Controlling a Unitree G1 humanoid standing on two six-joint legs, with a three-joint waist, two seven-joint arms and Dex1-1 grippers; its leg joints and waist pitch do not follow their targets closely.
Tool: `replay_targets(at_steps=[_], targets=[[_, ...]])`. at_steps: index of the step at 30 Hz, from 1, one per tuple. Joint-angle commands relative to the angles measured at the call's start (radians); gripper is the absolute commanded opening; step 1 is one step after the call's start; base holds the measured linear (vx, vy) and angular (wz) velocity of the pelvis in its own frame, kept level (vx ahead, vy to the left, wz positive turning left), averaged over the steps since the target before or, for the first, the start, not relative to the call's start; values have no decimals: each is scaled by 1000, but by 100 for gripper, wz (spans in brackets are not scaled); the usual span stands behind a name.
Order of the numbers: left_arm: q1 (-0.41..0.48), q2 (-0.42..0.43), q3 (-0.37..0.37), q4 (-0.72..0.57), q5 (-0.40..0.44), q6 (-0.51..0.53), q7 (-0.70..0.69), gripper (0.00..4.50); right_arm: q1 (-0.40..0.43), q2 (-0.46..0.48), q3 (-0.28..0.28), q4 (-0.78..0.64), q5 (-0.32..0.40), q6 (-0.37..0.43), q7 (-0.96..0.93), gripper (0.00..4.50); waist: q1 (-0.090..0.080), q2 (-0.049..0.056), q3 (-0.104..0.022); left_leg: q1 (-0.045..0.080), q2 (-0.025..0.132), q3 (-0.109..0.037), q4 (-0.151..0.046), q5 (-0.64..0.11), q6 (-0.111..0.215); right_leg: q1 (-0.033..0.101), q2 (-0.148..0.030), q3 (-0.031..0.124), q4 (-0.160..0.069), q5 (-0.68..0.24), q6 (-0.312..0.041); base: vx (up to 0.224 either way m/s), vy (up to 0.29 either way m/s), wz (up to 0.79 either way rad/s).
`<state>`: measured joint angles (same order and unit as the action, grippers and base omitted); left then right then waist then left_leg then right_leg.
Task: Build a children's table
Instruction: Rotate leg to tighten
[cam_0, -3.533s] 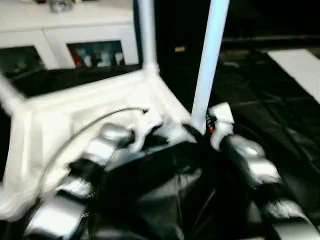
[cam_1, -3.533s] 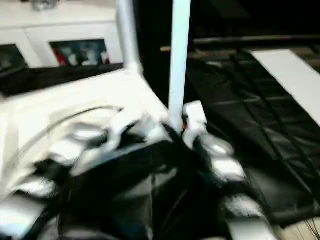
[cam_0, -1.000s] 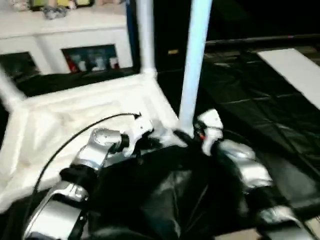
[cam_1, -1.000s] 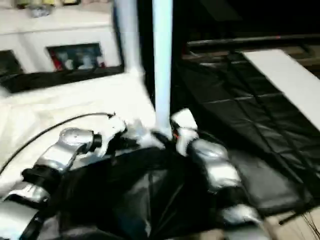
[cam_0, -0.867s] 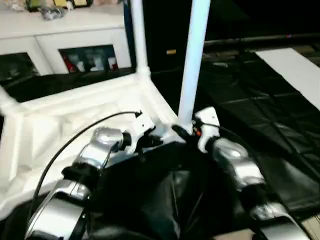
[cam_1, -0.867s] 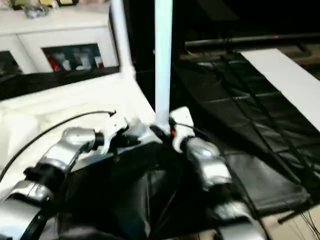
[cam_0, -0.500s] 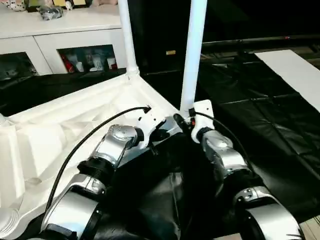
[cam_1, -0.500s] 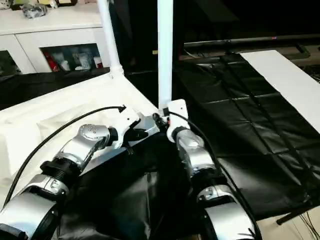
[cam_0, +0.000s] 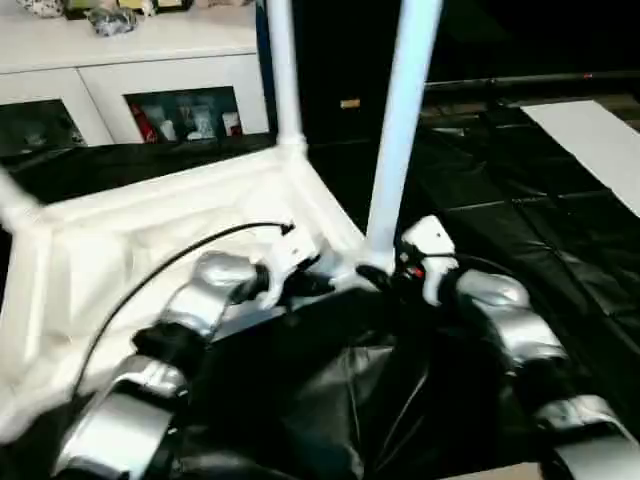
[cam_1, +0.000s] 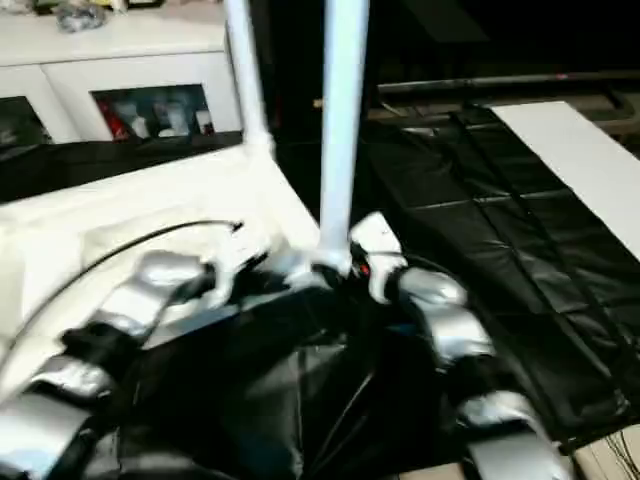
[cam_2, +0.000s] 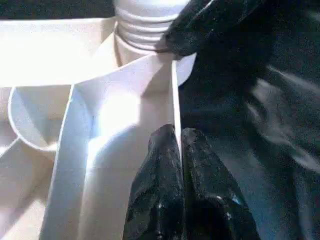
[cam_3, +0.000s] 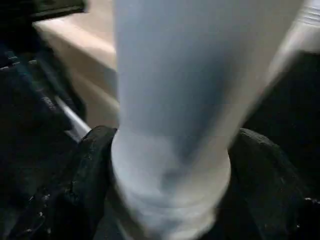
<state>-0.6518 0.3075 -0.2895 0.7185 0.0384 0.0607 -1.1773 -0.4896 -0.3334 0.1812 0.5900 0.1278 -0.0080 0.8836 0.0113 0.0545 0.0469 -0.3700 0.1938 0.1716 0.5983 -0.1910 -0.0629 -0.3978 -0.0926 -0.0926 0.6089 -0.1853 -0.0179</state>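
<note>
Two upright legs (cam_0: 400, 130), one tabletop (cam_0: 150, 240)

White glass-doored cabinet (cam_0: 150, 75), black floor covering (cam_0: 540, 220)

The upturned table top (cam_0: 150, 235) is showing white, its ribs casting pale shadows, and the two upright legs (cam_0: 400, 130) are looking white with a bluish tint. Silver forearms (cam_0: 500, 320) are ending in black fingers (cam_2: 165, 185), black sheeting (cam_0: 520, 200) is covering the floor, and a white cabinet (cam_0: 150, 70) is standing behind.
</note>
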Motion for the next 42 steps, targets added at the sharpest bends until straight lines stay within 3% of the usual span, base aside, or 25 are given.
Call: replay_targets(at_steps=[1, 5, 9, 15, 22, 24, 26, 27, 28, 29, 30, 31, 32, 33, 37, 41, 42], targets=[[25, 4, -47, -26, -12, 14, -110, 0, 5, -30, -1, -46, 33, 14, 37, 364, 5, -5, -60, 8, 34, -4, -70, -256, 87, 50, -50, 47, -88, -254, -240, 0, 0, 0], [28, 15, -42, -54, -39, 26, -158, 0, 25, -54, 14, -98, 69, 59, 122, 364, 17, -5, -65, 2, 37, -5, -70, -210, 90, 57, -49, 49, -76, -175, -254, 0, 0, 0], [28, 21, -40, -42, -39, 4, -164, 0, 33, -60, 11, -109, 62, 77, 155, 330, 23, -7, -66, 0, 34, -3, -66, -182, 99, 57, -52, 49, -73, -137, -263, 0, 0, 0], [38, 24, -35, -55, -39, 10, -171, 0, 39, -60, 14, -116, 60, 89, 163, 281, 23, -9, -64, 1, 33, -3, -67, -187, 90, 56, -52, 48, -77, -181, -249, 0, 0, 0], [44, 25, -38, -56, -47, 19, -167, 0, 41, -50, 12, -94, 38, 89, 115, 270, 21, -8, -63, 1, 33, -4, -68, -195, 78, 56, -52, 49, -79, -203, -236, 0, 0, 0], [23, 1, -23, -15, -24, 36, -70, 0, 15, -7, -28, -24, 15, 82, -29, 270, 19, -6, -62, 3, 33, -4, -69, -199, 73, 53, -52, 49, -80, -209, -237, 0, 0, 0], [-14, -39, 7, 47, -7, 70, 67, 0, -15, 50, -73, 54, -1, 82, -205, 270, 9, -5, -58, 4, 28, -4, -71, -222, 41, 49, -51, 48, -84, -261, -228, 0, 0, 0], [-33, -61, 21, 79, 1, 87, 138, 0, -32, 82, -95, 88, -9, 86, -309, 270, 9, -6, -59, 10, 24, -8, -71, -246, 24, 50, -53, 45, -91, -326, -208, 0, 0, 0], [-44, -74, 29, 94, 5, 97, 175, 0, -41, 99, -107, 104, -14, 90, -366, 270, 4, -6, -55, 11, 25, -6, -72, -257, 15, 45, -53, 48, -95, -354, -199, 0, 0, 0], [-50, -82, 33, 105, 8, 103, 201, 0, -47, 111, -114, 113, -19, 93, -407, 269, 5, -4, -56, 9, 23, -8, -72, -262, 16, 49, -53, 46, -99, -374, -185, 0, 0, 0], [-64, -102, 43, 124, 8, 119, 248, 0, -61, 136, -132, 138, -23, 103, -494, 269, 3, -5, -58, 7, 26, -9, -74, -257, 16, 50, -53, 48, -96, -355, -185, 0, 0, 0], [-76, -122, 54, 141, 8, 132, 297, 0, -75, 160, -147, 162, -24, 111, -573, 269, 1, 2, -58, 9, 25, -10, -75, -258, 17, 47, -51, 47, -95, -332, -190, 0, 0, 0], [-87, -139, 62, 155, 7, 144, 339, 0, -86, 181, -160, 182, -25, 117, -639, 269, -4, -2, -57, 7, 24, -7, -74, -255, 17, 46, -49, 49, -96, -318, -192, 0, 0, 0], [-99, -161, 72, 169, 4, 157, 383, 0, -99, 206, -169, 207, -24, 117, -697, 269, -6, 1, -61, 7, 21, -9, -72, -250, 15, 50, -51, 48, -93, -305, -199, 0, 0, 0], [-121, -205, 85, 192, 6, 169, 463, 0, -131, 255, -156, 263, -38, 87, -753, 269, -7, 2, -62, 5, 20, -7, -70, -245, 36, 49, -50, 46, -96, -295, -203, 0, 0, 0], [-125, -220, 71, 202, 18, 150, 454, 0, -138, 281, -149, 270, -32, 30, -683, 269, -6, 3, -65, -1, 23, -7, -70, -216, 65, 55, -51, 46, -88, -207, -224, 0, 0, 0], [-121, -218, 65, 197, 19, 147, 439, 0, -134, 282, -151, 259, -24, 21, -663, 304, -6, 3, -66, 0, 23, -6, -69, -210, 73, 56, -52, 46, -87, -192, -228, 0, 0, 0]])
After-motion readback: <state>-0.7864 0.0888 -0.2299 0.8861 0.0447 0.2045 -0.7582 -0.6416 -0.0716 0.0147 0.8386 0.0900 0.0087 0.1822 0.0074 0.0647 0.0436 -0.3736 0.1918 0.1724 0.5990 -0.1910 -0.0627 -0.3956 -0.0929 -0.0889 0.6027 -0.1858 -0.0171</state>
